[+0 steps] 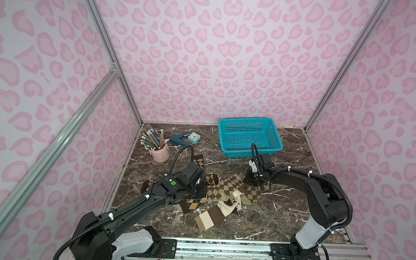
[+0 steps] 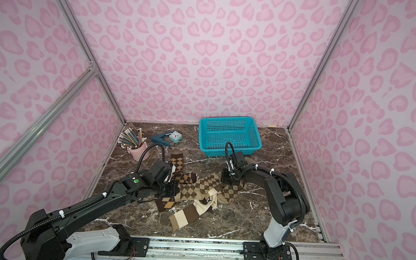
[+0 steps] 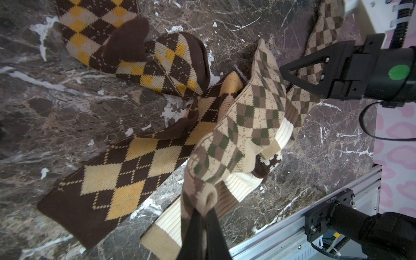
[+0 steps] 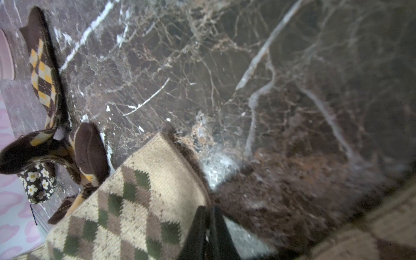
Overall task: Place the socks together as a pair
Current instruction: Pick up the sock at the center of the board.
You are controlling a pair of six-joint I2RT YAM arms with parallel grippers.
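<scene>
A heap of socks lies mid-table. In both top views the tan argyle sock (image 1: 226, 189) (image 2: 199, 187) stretches between my two grippers. My left gripper (image 3: 203, 212) is shut on one bunched end of it, lifting it off the pile. My right gripper (image 4: 208, 210) is closing on the sock's plain tan edge near its other end. Two dark brown argyle socks with yellow diamonds (image 3: 126, 171) (image 3: 90, 33) lie under and beyond it. A cream-and-brown striped sock (image 1: 209, 217) lies nearer the front. A dark brown sock with cream flowers (image 4: 38, 182) lies by the left wall.
A teal basket (image 1: 250, 137) stands at the back right, just behind my right wrist. A pink cup of pencils (image 1: 159, 152), a blue stapler (image 1: 178, 140) and a small clock (image 1: 194, 137) sit at the back left. A metal rail (image 1: 220, 248) runs along the front edge.
</scene>
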